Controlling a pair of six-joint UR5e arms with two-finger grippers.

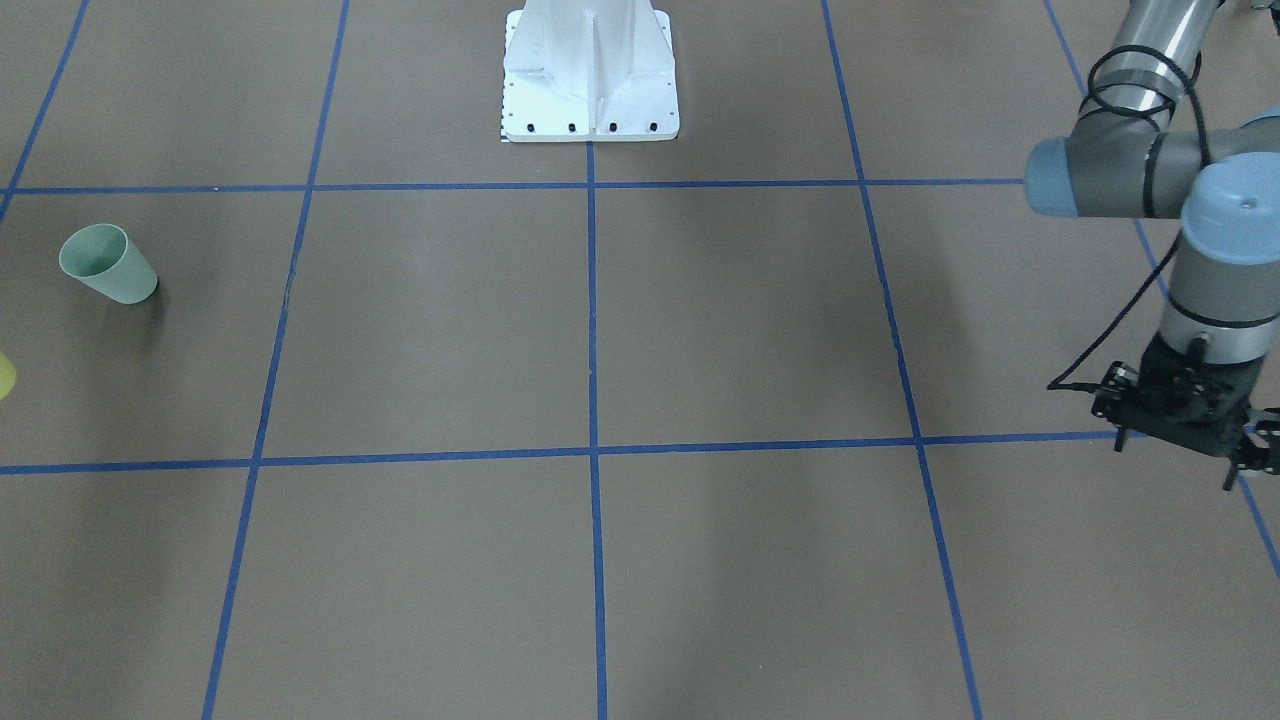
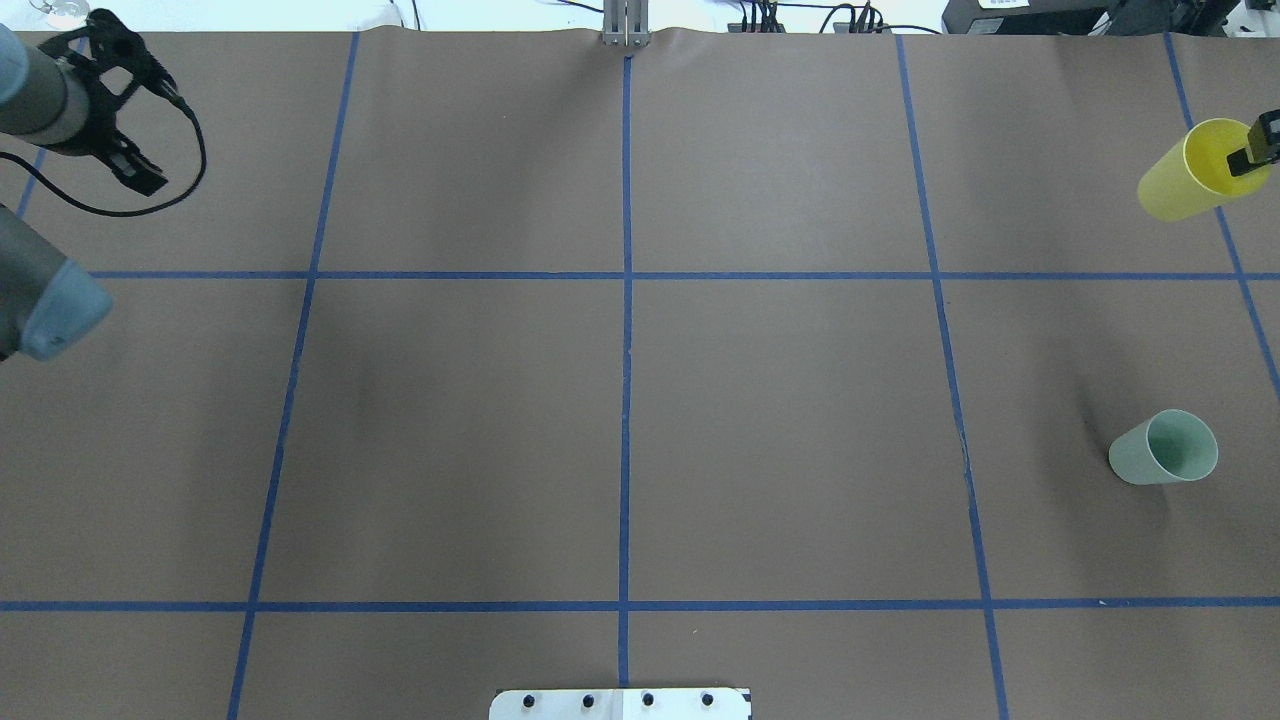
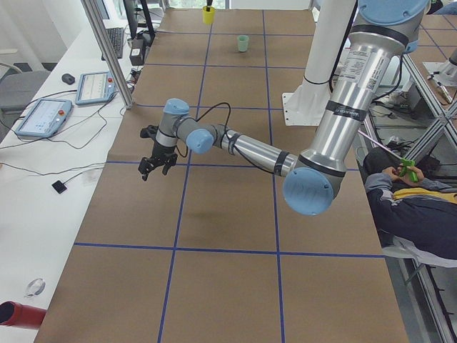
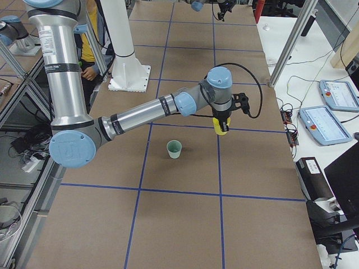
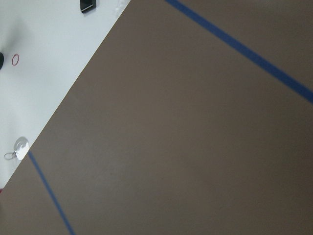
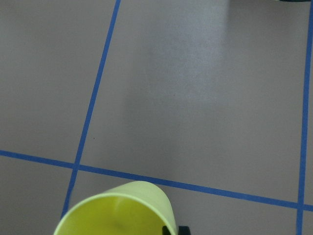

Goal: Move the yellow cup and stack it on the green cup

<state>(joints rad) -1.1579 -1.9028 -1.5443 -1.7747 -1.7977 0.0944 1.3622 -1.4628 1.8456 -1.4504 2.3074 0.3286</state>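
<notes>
**Inspector A:** Overhead exterior view: we find the yellow cup (image 2: pixel 1185 175) at the table's (image 2: pixel 780 420) far right. It is held mouth up by the right gripper (image 2: pixel 1250 155), which is clamped on the rim wall with one finger (image 2: pixel 1258 148) inside.

**Inspector B:** Agreed. The right wrist view shows us its inside, and there is nothing in it. What of the green cup (image 2: pixel 1165 448)?

**Inspector A:** It stands upright on the table and is likewise hollow. It sits nearer the robot's base than the yellow one, and the two are apart.

**Inspector B:** And the left gripper (image 3: pixel 156 168)?

**Inspector A:** We see its fingers spread and holding nothing. It hangs over the opposite end of the table, well away from both cups.
</notes>
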